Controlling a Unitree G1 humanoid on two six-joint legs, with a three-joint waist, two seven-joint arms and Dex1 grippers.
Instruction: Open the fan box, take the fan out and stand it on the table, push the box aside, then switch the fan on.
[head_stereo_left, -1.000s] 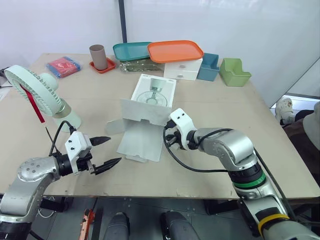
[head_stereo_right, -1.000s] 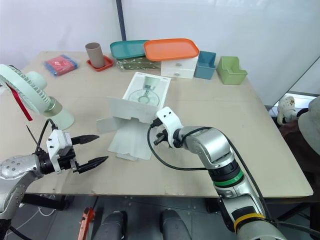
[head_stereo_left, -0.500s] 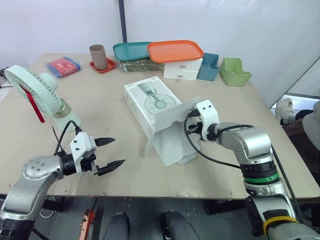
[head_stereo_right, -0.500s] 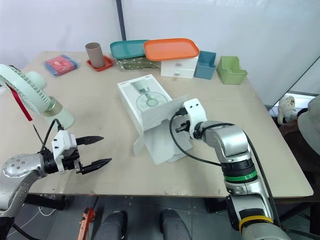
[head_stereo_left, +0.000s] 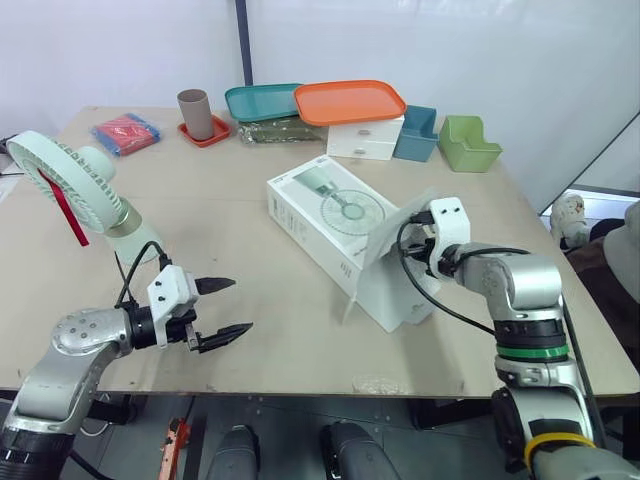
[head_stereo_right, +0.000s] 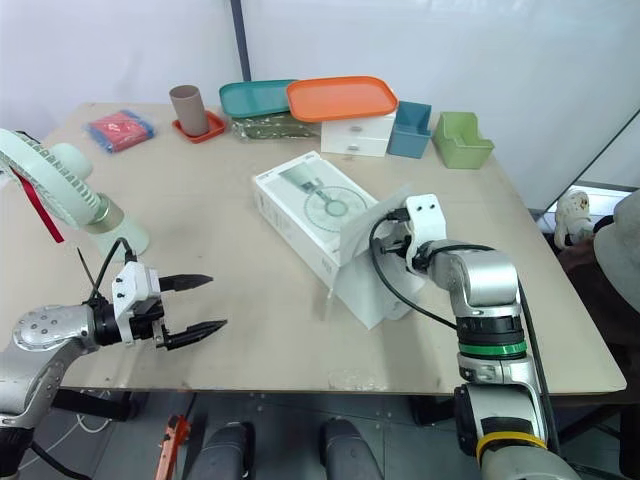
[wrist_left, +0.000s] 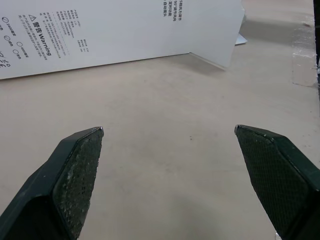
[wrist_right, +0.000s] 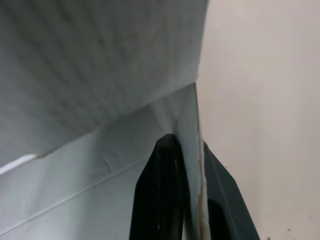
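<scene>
White cardboard fan box (head_stereo_left: 330, 205): flap (head_stereo_left: 392, 238) pinched by right hand (head_stereo_left: 418, 248), presumably for dragging aside. Left hand (head_stereo_left: 240, 305) spread wide, empty.

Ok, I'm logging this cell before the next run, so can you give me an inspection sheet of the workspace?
Surface: beige table, flat board top.
Job's things: fan box lies mid-table, its flap open; fan stands at the table's left edge.
Clutter: cup, red packet, teal tray, orange tray, white drawers, blue bin and green bin along the far edge.
Grippers: left gripper open over the table; right gripper shut on the flap.
Cables: a black cable loops at the left wrist, another at the right.
Surroundings: white wall behind.
</scene>
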